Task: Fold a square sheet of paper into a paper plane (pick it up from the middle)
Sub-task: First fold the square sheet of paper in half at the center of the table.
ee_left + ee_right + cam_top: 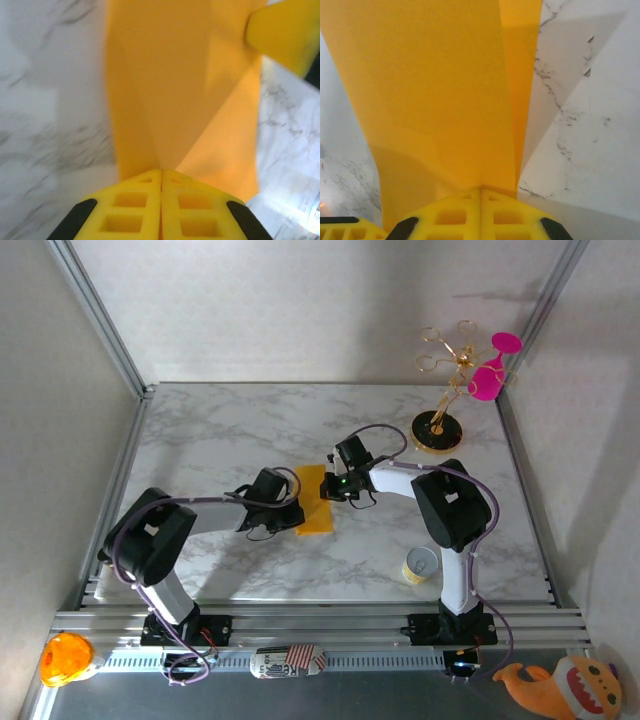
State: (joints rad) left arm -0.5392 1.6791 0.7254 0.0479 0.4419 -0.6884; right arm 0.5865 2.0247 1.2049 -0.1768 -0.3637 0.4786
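– Marble tabletop (230,430) is stretching out under both arms, with plain grey walls closing in around it. What are you seeing in the middle?

– I am looking at the sheet of paper (313,502). It is yellow-orange and sitting at the centre of the tabletop, right between my two arms. From above it is showing as a long folded strip running away from the arm bases.

– How is the left claw (161,176) doing?

– It is pinching the paper. On its wrist camera the two yellow fingers (132,202) are pressing together with no gap between them, and the paper is fanning out from that seam, with diagonal creases running across it. One finger of the other claw (282,37) is poking in at the upper right, over the paper's far corner.

– And the right claw (480,194)?

– It is gripping the same sheet from the opposite side. Its fingers are closing flat against each other, and the paper is rising straight out from where they meet, a second layer showing along its right edge.

– Is the paper touching the surface?

– I am not managing to tell that from these views.

– Anything else around?

– A gold stand (437,430) with pink glasses is standing at the far right, and a tin can (420,565) is sitting near the right arm's base, both well apart from the paper.
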